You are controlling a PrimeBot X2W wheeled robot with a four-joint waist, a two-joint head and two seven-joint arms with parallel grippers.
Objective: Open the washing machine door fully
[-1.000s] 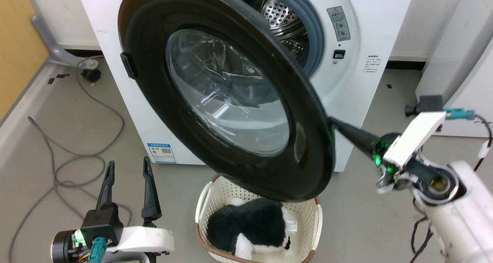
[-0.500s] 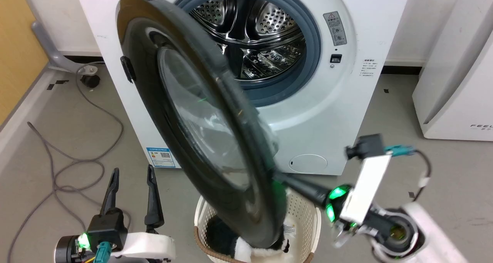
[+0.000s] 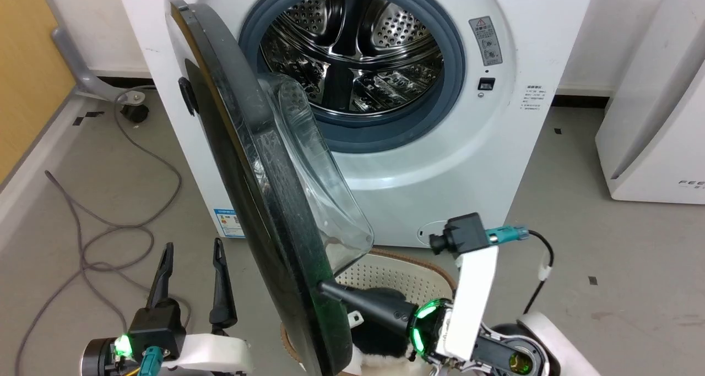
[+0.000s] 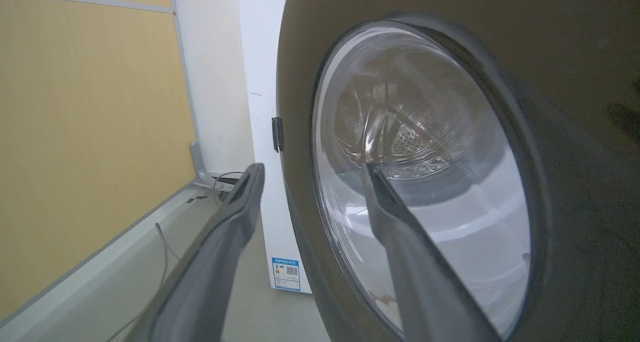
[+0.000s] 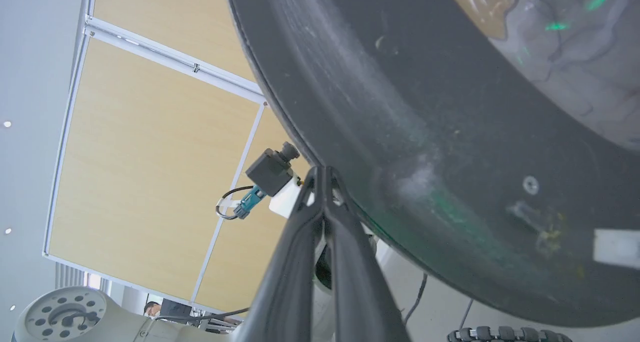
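Over the gray floor, the door rim sits at my shut right jaws' tips, for pushing; left jaws wide, empty.

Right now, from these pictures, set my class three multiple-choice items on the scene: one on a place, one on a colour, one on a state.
1. Where is the basket?
A) on a shelf
B) on the floor, by the lower edge of the washing machine door
C) in a person's hands

2. What colour is the door's rim?
A) black
B) red
C) white

3. How is the right pincer?
A) open wide, far from the door
B) shut on the basket
C) shut, tips at the door's lower rim

Answers:
1 B: the head view shows it on the grey floor at the door's foot.
2 A: the rim is black.
3 C: the right wrist view shows its fingers pressed together at the rim.
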